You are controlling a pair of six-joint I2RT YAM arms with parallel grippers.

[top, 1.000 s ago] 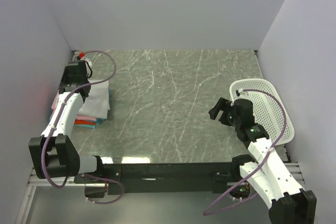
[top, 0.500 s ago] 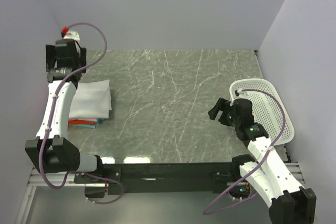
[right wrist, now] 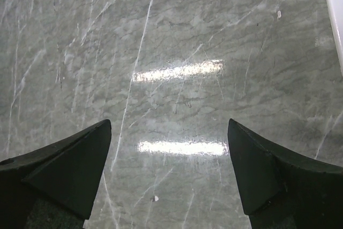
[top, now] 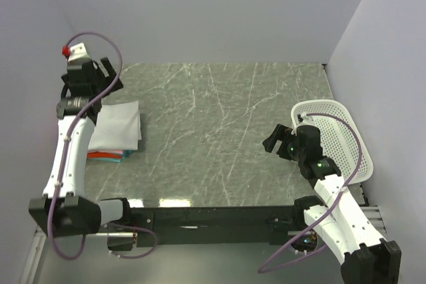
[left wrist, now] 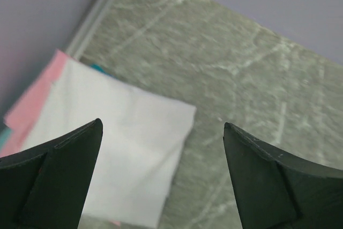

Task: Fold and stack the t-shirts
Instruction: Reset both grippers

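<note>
A stack of folded t-shirts lies at the table's left edge, with a white t-shirt (top: 117, 126) (left wrist: 123, 159) on top. Under it peek a pink edge (left wrist: 33, 100), a teal one (top: 120, 157) and an orange-red one (top: 100, 155). My left gripper (top: 105, 71) (left wrist: 162, 127) hangs raised above the stack's far side, open and empty. Over the bare marble at the right, my right gripper (top: 274, 139) (right wrist: 169, 124) is open too, with nothing between its fingers.
A white perforated basket (top: 339, 134) stands at the right edge of the marble table (top: 219, 131), its rim showing in the right wrist view (right wrist: 336, 20). Lilac walls close the table on three sides. The left wall is close beside the stack.
My left gripper opened over the stack, let go of the white t-shirt and rose toward the far left corner. The right arm barely moved.
</note>
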